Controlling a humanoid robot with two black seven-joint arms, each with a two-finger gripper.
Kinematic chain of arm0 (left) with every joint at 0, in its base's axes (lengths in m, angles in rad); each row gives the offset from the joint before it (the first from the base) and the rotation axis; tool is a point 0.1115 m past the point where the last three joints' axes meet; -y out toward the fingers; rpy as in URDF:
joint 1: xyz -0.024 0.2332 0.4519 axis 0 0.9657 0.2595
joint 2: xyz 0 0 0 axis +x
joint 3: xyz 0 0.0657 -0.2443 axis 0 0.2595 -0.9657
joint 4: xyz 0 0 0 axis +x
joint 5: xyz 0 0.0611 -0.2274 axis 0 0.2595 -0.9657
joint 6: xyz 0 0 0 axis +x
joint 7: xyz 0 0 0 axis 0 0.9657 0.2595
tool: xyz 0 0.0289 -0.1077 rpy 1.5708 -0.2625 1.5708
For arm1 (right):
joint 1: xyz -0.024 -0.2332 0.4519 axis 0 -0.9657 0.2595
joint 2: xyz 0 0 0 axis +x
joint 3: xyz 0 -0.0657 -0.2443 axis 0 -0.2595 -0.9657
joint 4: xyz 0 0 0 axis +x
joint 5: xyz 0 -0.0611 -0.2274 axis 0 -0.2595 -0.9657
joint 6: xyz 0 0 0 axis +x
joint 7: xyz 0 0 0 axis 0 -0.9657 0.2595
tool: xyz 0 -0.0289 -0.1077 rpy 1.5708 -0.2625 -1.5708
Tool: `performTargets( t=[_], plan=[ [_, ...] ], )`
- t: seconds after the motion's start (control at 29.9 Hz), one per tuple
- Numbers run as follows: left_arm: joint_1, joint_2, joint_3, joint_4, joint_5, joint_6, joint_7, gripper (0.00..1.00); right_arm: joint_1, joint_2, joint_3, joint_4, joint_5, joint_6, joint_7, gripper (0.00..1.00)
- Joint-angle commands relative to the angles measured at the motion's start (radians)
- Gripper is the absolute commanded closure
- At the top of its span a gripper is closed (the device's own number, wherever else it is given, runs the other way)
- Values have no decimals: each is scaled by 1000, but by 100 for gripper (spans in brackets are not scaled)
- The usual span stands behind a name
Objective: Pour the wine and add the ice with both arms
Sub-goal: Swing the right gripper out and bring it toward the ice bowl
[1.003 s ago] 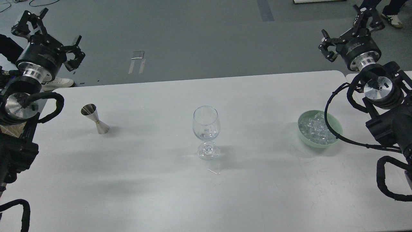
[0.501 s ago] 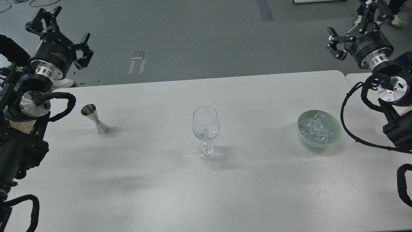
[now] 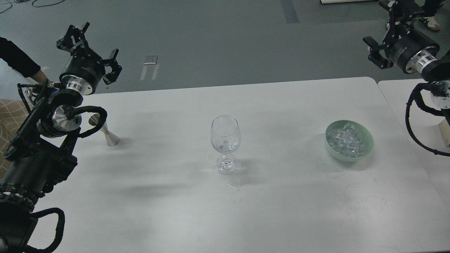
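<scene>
Step in hand: by my reading the very start; nothing is grasped, and the clear stemmed wine glass at the middle of the white table looks empty.
Left gripper: black claws spread wide, holding nothing, raised above the table's far left edge.
Right gripper: lifted at the far right, well apart from everything; its claws are spread open.
Ice: a heap of small clear cubes in the pale green round bowl, right of the glass.
Measure: small steel double-cone jigger, upright, long axis vertical, mouth up, partly behind the left arm.
Glass axis: vertical, mouth up.
Next move: likely the left gripper lowers to the jigger and closes around its narrow waist.
</scene>
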Motion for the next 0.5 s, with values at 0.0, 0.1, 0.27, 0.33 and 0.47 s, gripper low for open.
performTargets(
  t=[0.0, 0.1, 0.27, 0.33, 0.47],
  plan=[
    [-10, -3, 0, 1, -1, -18, -3, 2, 51, -38, -75, 9, -173, 0, 5, 0],
    [-12, -3, 2, 4, -1, -15, -1, 2, 68, -83, -119, 46, -297, 0, 5, 0],
    [-7, -8, 0, 4, -1, -5, 0, 2, 112, -176, -187, 71, -494, 9, 3, 0],
    [-6, -6, 0, 4, -1, -8, 0, 2, 123, -178, -217, 75, -505, 14, 5, 0],
    [1, -8, 0, 2, -1, -9, -1, 2, 167, -181, -343, 89, -518, 25, 67, 0]
  ],
)
